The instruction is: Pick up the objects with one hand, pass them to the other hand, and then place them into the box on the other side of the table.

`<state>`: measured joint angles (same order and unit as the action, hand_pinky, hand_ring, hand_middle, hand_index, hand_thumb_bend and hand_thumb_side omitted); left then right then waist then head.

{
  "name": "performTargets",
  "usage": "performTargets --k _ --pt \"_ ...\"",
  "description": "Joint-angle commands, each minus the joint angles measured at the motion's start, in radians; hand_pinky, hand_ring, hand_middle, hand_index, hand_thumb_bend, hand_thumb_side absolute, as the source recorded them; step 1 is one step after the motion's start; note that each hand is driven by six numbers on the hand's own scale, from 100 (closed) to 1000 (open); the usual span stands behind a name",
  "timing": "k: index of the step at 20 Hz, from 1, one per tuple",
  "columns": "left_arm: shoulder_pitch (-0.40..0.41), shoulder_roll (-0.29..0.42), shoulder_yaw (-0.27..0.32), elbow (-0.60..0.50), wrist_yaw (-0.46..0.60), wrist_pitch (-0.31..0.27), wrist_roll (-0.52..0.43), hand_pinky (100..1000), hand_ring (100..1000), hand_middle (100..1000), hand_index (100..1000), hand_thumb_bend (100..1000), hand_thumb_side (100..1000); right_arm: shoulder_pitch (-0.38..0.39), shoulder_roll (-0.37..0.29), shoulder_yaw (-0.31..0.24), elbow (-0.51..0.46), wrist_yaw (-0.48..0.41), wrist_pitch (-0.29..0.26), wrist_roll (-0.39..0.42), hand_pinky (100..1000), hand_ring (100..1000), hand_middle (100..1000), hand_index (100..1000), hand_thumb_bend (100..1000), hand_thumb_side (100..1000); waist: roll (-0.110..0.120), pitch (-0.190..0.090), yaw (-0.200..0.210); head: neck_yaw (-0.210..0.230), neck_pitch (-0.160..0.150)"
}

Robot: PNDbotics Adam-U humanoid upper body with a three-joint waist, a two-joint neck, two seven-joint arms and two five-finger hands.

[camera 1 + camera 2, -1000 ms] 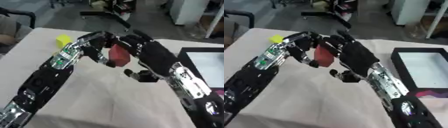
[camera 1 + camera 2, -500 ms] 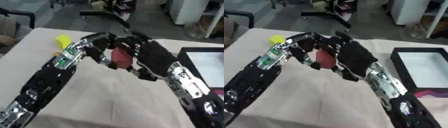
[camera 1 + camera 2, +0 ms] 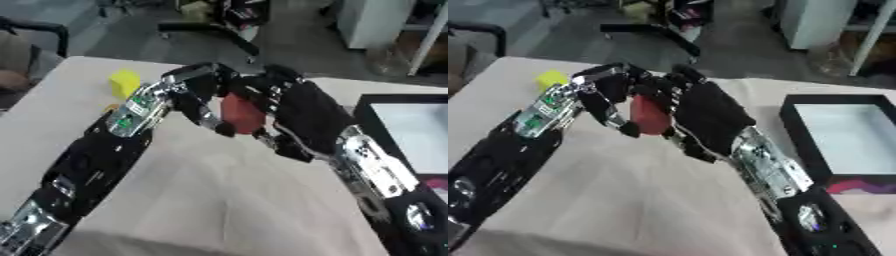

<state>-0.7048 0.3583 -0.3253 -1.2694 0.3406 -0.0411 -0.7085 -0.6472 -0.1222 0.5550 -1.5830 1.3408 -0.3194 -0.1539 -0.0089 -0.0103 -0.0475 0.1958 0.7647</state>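
Two robot hands, left (image 3: 199, 95) and right (image 3: 293, 107), both curled around a half-hidden red object (image 3: 241, 114) above the table (image 3: 201, 200).

both views are soft and blurred throughout, with smeared edges and blocky patches. the light is even and fairly bright, seemingly from overhead, with no harsh glare. the table (image 3: 219, 200) reads as a pale, washed surface with faint grey shading in its folds. the black arms lose detail in their dark parts, with small highlights on the silver joints. the floor and furniture beyond the table are dimmer and out of focus.
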Motion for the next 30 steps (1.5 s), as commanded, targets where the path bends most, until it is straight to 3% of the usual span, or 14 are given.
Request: performTargets --k 1,7,8,9,14,18,19,25,30 --pt "-0.020 -0.006 -0.011 0.004 -0.008 0.001 -0.011 737 507 471 495 791 100 -0.025 0.010 -0.007 -0.020 -0.003 0.001 -0.028 839 750 795 918 232 100 0.002 -0.006 -0.001 0.000 0.005" --pt "-0.021 -0.009 -0.014 0.015 -0.018 0.005 -0.016 738 510 473 499 782 100 -0.025 0.011 -0.006 -0.023 -0.016 0.000 -0.050 811 720 757 841 186 100 0.002 -0.005 -0.001 -0.001 0.005" --pt "-0.021 -0.010 -0.014 0.018 -0.021 0.006 -0.015 738 512 476 501 784 100 -0.025 0.011 -0.006 -0.023 -0.020 0.000 -0.057 798 708 746 795 110 113 0.002 -0.005 -0.001 0.000 0.005" --pt "-0.022 -0.010 -0.014 0.020 -0.023 0.006 -0.015 739 514 478 504 788 100 -0.024 0.011 -0.007 -0.024 -0.027 0.002 -0.065 791 702 739 763 100 133 0.002 -0.005 -0.001 0.000 0.005" --pt "-0.021 -0.009 -0.010 0.036 -0.042 0.002 -0.020 746 542 510 542 818 100 -0.023 0.012 -0.012 -0.024 -0.077 0.033 -0.133 724 639 659 538 100 190 0.002 -0.004 -0.002 0.000 0.005" --pt "-0.020 -0.008 -0.003 0.055 -0.064 -0.005 -0.028 756 573 545 589 866 100 -0.023 0.011 -0.011 -0.017 -0.110 0.058 -0.176 699 620 638 456 100 210 0.002 -0.004 -0.002 -0.002 0.005" --pt "-0.020 -0.007 0.000 0.059 -0.071 -0.007 -0.029 761 586 560 610 894 144 -0.022 0.012 -0.012 -0.014 -0.117 0.062 -0.182 691 616 631 424 100 216 0.001 -0.004 -0.002 -0.002 0.005" --pt "-0.021 0.001 0.030 0.076 -0.112 -0.028 -0.027 778 624 604 667 989 283 -0.019 0.009 -0.020 -0.002 -0.156 0.074 -0.198 666 605 615 402 100 226 0.001 -0.004 -0.003 -0.005 0.005" --pt "-0.016 0.020 0.073 0.090 -0.152 -0.052 -0.011 792 653 633 697 1000 326 -0.022 -0.006 -0.033 -0.004 -0.178 0.085 -0.199 663 604 614 401 100 226 -0.001 -0.006 -0.004 -0.009 0.005"
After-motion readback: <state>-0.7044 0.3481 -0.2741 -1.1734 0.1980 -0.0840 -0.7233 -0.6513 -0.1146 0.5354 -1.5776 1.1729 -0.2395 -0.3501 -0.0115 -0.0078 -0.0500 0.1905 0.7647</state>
